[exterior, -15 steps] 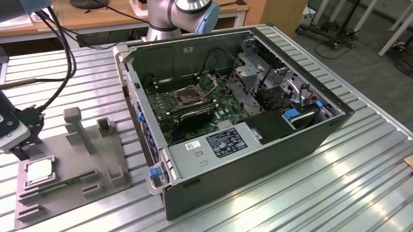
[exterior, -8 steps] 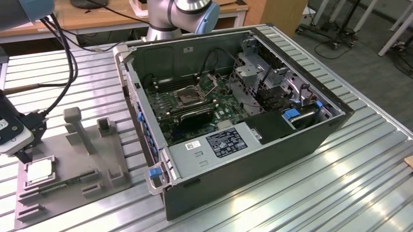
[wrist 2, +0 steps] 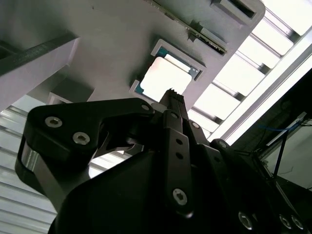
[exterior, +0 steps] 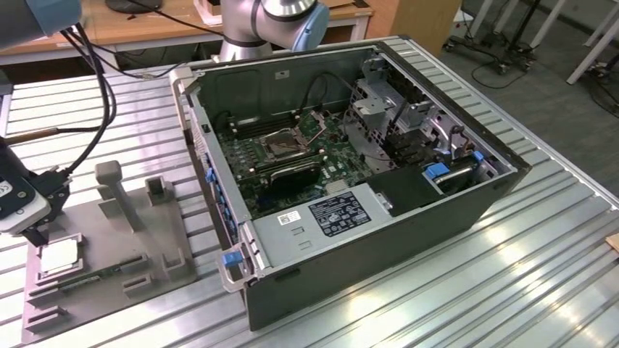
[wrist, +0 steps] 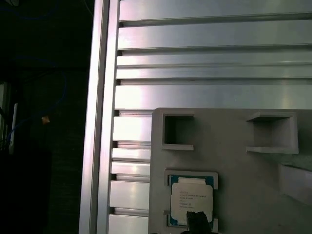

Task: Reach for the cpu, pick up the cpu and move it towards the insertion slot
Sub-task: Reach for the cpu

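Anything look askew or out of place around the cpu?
Nothing stands out. The cpu lies flat and square in its nest on the grey fixture, with the end effector close to it. The insertion slot in the open case looks unobstructed.

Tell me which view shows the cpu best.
The first wrist view: the cpu lies face-on in its gray holder. The second wrist view shows it obliquely beyond the end effector; the exterior view shows a small pale square.
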### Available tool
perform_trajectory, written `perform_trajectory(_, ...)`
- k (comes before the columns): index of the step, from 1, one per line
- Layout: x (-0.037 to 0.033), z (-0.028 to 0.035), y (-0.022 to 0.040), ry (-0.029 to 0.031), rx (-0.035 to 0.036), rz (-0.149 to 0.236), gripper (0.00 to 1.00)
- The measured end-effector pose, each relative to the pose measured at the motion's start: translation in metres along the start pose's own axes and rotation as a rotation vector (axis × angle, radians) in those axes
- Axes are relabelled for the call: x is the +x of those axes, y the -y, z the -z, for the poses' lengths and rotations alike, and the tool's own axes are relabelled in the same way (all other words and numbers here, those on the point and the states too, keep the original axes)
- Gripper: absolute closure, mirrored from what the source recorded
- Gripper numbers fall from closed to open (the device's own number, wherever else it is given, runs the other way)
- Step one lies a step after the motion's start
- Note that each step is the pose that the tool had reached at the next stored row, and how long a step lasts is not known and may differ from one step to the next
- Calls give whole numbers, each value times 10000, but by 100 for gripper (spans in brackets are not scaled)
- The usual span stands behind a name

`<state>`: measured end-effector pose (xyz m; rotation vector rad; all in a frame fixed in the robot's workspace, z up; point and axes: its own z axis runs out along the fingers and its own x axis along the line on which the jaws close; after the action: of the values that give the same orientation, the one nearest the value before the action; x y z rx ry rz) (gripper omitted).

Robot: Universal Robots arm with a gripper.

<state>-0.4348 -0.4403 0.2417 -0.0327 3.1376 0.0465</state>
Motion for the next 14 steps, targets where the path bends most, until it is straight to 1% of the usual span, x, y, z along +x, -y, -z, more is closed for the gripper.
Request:
perform_trajectory(5, 1, -3, 0, 0, 0, -1, 90)
perform_trajectory(7, 0, -18, 0, 3, -3, -1, 90)
perform_trajectory(11, 1, -26, 1, 0, 1, -1, 90)
perform_trajectory(14, 0, -61, 2, 4, -1, -1, 90)
